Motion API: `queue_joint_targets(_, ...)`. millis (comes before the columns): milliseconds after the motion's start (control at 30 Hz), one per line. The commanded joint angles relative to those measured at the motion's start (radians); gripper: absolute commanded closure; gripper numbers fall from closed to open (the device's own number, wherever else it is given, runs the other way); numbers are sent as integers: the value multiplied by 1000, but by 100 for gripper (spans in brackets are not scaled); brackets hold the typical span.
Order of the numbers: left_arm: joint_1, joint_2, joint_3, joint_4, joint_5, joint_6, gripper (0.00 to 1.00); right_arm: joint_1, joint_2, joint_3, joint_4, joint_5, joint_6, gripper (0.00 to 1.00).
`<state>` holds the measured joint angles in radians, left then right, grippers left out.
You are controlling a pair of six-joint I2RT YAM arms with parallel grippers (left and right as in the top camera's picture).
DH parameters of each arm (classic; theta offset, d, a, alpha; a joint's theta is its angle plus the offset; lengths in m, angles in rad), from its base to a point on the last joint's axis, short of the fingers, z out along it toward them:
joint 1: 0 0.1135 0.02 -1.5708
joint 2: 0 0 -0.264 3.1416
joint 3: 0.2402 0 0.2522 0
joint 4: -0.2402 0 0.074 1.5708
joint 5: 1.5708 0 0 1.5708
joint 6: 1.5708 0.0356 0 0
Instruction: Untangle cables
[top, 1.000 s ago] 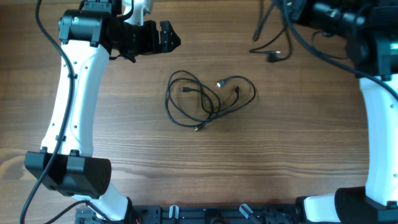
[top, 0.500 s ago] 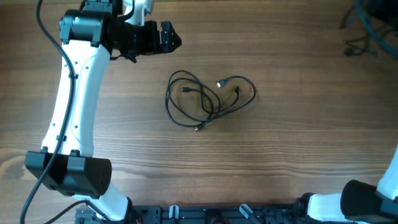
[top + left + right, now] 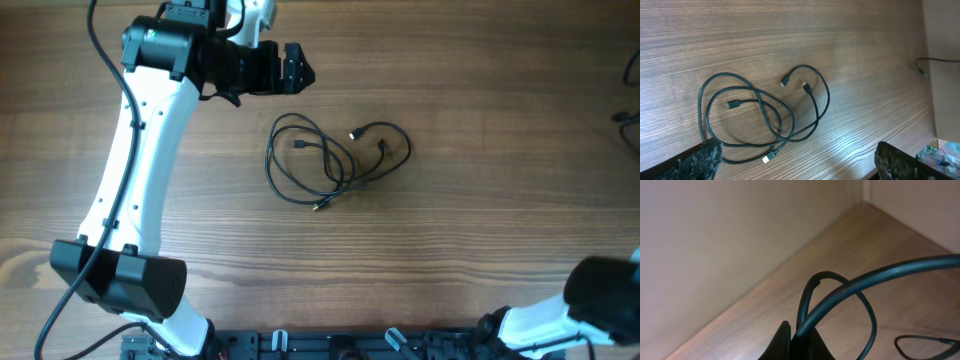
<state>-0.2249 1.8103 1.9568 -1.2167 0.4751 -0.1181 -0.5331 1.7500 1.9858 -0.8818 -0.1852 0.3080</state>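
Tangled cables (image 3: 343, 172), judged light and limp and best taken near a plug (image 3: 354, 134), are pictured ahead of the wide-open, empty left gripper (image 3: 300, 68); another cable (image 3: 880, 277) is pinched by the right gripper (image 3: 792, 342).

- Wooden table (image 3: 480, 230), brown, grain running left to right in the overhead view, glare patch on it in the left wrist view.
- Black rail with clips (image 3: 340, 345) along the table's near edge.
- Pale panel (image 3: 942, 75) standing at the table's edge.
- Beige wall (image 3: 730, 240) meets a second wall (image 3: 920, 200) at a corner.
- Small coloured bits (image 3: 946, 152) beside the panel's foot, too blurred to identify.
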Motion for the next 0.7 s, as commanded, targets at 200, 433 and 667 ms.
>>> queue_joint_targets(200,-69,-9,5,0,-6,-2,0,-62,272,18,77,35,42,96)
queue_joint_targets(433,-100,-9,5,0,-6,-2,0,-60,473,18,190,35,64,38)
queue_joint_targets(667,-100,-9,5,2,-6,-2,0,-64,462,27,190,-19,81,0)
